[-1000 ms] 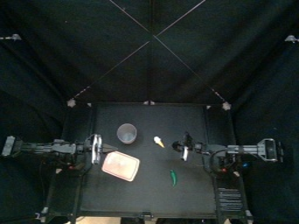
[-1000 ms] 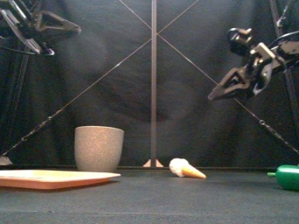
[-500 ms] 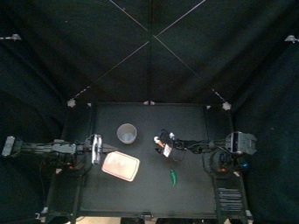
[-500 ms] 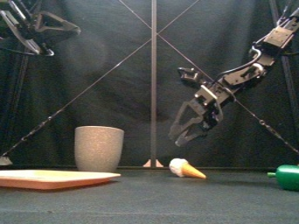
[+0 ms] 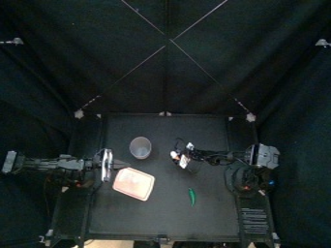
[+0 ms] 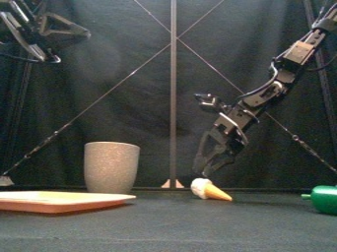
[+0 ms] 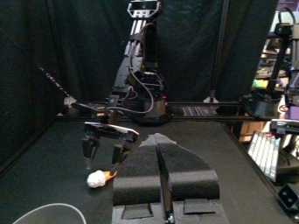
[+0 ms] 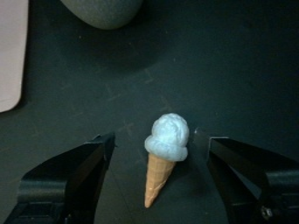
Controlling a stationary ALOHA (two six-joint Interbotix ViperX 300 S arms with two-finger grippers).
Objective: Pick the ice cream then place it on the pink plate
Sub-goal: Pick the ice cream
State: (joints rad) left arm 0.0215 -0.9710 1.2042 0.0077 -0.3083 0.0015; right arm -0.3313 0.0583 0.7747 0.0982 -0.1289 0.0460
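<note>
**Right gripper [image 6: 211, 169] poised over the ice cream [image 8: 165, 157]**

The right gripper hangs just above the ice cream, its fingers [image 8: 82, 171] spread to either side without touching it. The cone lies on the bench [image 5: 220, 218], right of the pink plate [image 5: 134, 182] and apart from it. The left gripper [image 7: 162, 149], left of the plate, has its fingers pressed together.

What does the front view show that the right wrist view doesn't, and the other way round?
Only the front view shows the green toy at the picture's right edge, the left arm raised high at the left, and the right gripper low over the ice cream. Only the right wrist view shows that gripper's jaws open, one on each side of the ice cream, not touching it. Both show the ice cream lying on its side, the grey cup and the pink tray.
</note>
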